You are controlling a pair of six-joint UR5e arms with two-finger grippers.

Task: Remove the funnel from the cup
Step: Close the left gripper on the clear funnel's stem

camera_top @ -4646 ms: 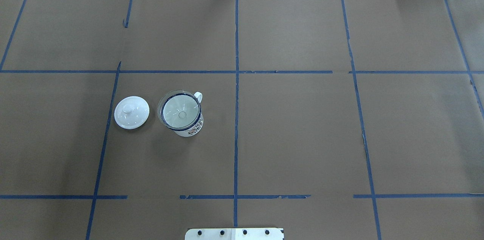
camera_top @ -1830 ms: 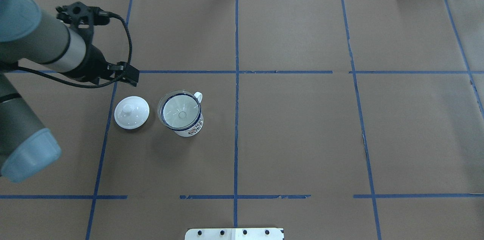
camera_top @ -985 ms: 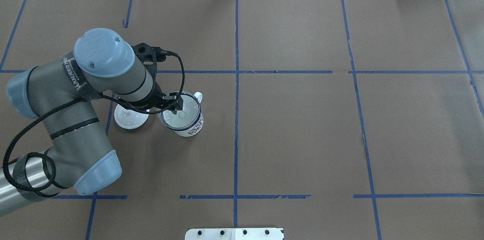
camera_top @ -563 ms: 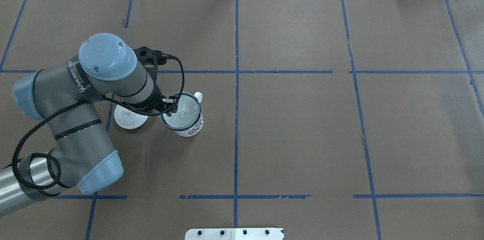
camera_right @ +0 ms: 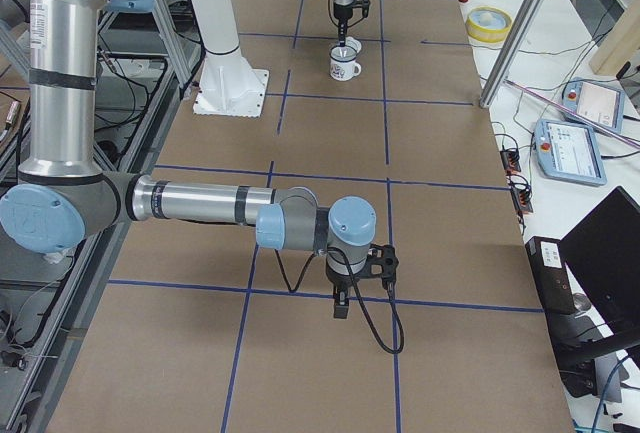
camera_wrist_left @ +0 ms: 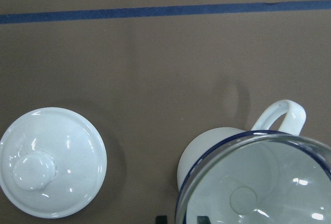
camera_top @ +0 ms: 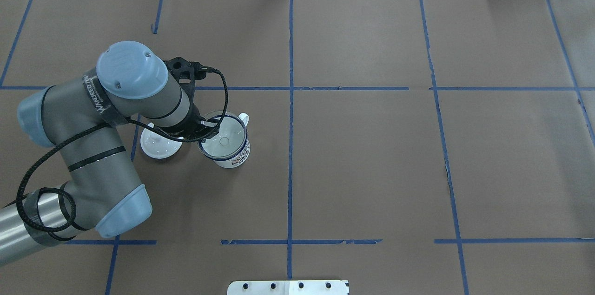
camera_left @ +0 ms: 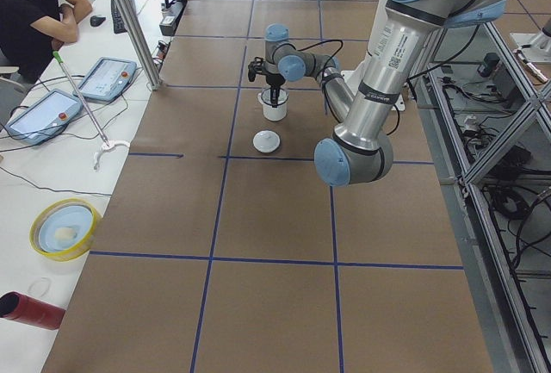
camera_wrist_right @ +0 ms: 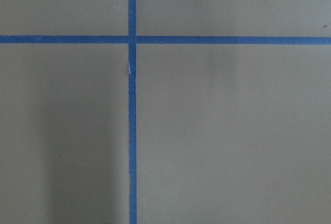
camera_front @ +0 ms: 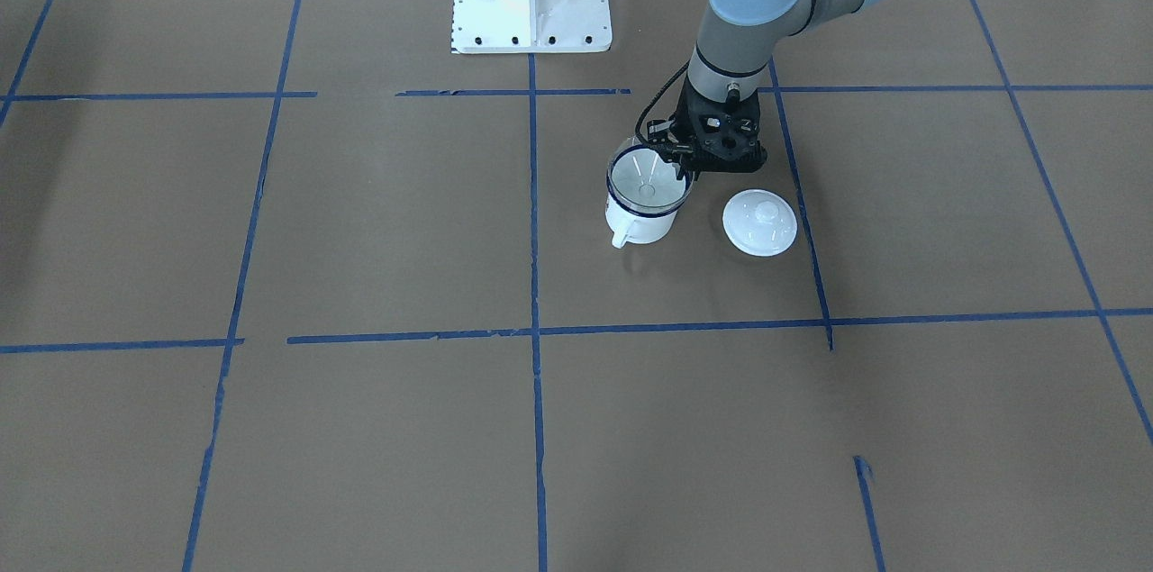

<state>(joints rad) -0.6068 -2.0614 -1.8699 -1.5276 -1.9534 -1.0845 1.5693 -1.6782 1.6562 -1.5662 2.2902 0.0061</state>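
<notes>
Since the left tool point(camera_top: 210, 128) is closing on the rim of the funnel point(camera_top: 223, 140), which sits just below it nested in the cup point(camera_top: 234, 159), I'd say we're at the grab step, so next is pinching that rim and lifting straight up.

We count one cup point(camera_top: 232, 159) and one clear funnel point(camera_top: 225, 141). We see one round white lid point(camera_front: 760, 222). We count two robot arms, a left arm point(camera_top: 93, 118) and a right arm point(camera_right: 200, 203). We also count one person point(camera_left: 30, 11), two tablets point(camera_left: 108, 78) and one yellow bowl point(camera_left: 65, 228).
</notes>
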